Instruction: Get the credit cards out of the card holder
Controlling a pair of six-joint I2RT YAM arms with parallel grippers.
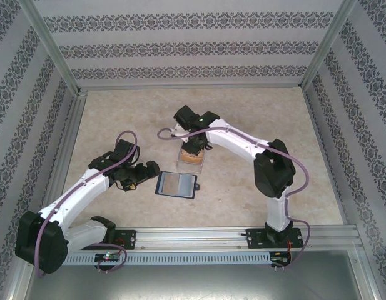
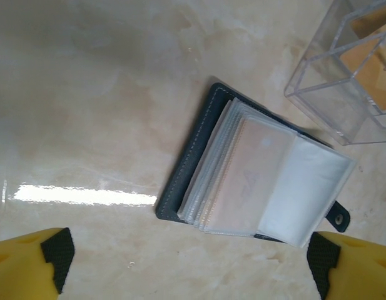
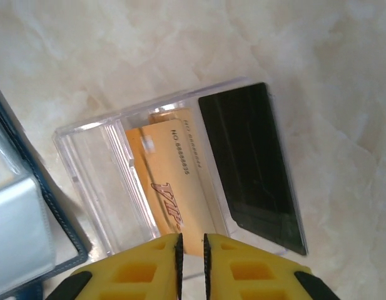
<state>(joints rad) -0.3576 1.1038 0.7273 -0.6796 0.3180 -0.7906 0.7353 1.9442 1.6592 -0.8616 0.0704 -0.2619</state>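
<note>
hovering my released left end effector point(image 2: 189, 265) above the open card holder point(image 2: 243, 175) lying on the counter point(image 2: 86, 94), i am closing the right end effector point(image 3: 193, 250) toward a gold credit card point(image 3: 174, 181) inside the acrylic stand point(image 3: 92, 162).

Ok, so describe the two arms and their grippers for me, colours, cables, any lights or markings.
The left arm and right arm have white links with chunky black joints, and a purple cable loops along each. A small green light glows on the right wrist. The left gripper and right gripper have yellow fingers; the right's show rectangular cut-outs, the left's black pads.
</note>
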